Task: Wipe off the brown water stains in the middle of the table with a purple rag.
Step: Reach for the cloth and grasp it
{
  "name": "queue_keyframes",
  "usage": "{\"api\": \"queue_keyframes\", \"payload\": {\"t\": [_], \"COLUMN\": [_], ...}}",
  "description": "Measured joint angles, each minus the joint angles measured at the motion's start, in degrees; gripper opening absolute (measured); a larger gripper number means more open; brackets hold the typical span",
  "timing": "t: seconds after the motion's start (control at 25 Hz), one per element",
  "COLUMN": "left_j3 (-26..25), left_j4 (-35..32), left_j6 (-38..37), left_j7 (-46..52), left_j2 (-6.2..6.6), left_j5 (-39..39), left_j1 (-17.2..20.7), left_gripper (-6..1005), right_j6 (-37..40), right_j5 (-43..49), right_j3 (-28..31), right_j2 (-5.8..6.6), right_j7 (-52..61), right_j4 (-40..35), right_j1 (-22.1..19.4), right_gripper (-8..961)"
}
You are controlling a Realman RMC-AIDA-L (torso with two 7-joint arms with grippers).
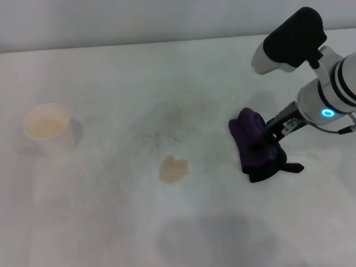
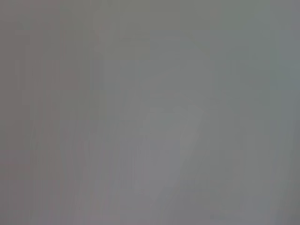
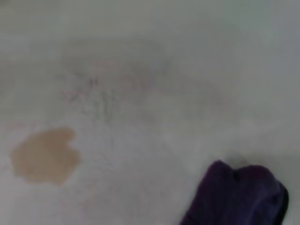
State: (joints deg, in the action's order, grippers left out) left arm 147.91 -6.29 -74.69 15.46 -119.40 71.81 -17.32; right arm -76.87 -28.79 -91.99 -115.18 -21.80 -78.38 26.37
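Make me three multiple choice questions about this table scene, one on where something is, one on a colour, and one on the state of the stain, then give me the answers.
1. Where is the purple rag relative to the brown water stains?
A. On top of them
B. Toward the robot's right, apart from them
C. Inside the cup

2. What colour is the stain?
A. Light brown
B. Green
C. Red

3. What state is the stain in?
A. Fully wiped away
B. Covered by the rag
C. Not yet wiped, on the table

Answers: B, bare table lies between them, with the right hand at the rag; A, it reads tan in the head and right wrist views; C, the whole blotch is exposed.
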Motion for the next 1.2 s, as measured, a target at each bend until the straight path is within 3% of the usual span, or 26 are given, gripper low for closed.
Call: {"api": "queue_keyframes", "payload": {"t": [0.24,0.44,0.68,1.2], "left_j3": [0.0,0.0,0.0,0.0], "left_j4": [0.0,-0.1,-0.1,-0.1], "left_j6": [1.0,1.4,2.7,2.9], "left_j7": [0.2,0.3,0.3,0.4], "left_j2": [0.03,0.05,0.05,0.11], "left_j5": [0.2,0.7,1.4,2.1], "left_j1": [-0.9,-1.6,-2.4,-2.9], "left_gripper": [891,891,891,890], "right_j6": [0.4,0.6,0.8,2.9], "right_j5": [1.3,1.3,1.3,0.9], "right_j3": [-0.2,-0.3,-0.4,-0.4], "right_j2": [-0.13,-0.12,-0.18,-0.32], "right_j7": [-1.7,-2.0,-2.7,-2.6], "right_j4": [2.5,3.1,3.9,9.2], "right_j1": [1.0,1.2,1.5,4.1], "right_gripper": [818,621,484,470]}}
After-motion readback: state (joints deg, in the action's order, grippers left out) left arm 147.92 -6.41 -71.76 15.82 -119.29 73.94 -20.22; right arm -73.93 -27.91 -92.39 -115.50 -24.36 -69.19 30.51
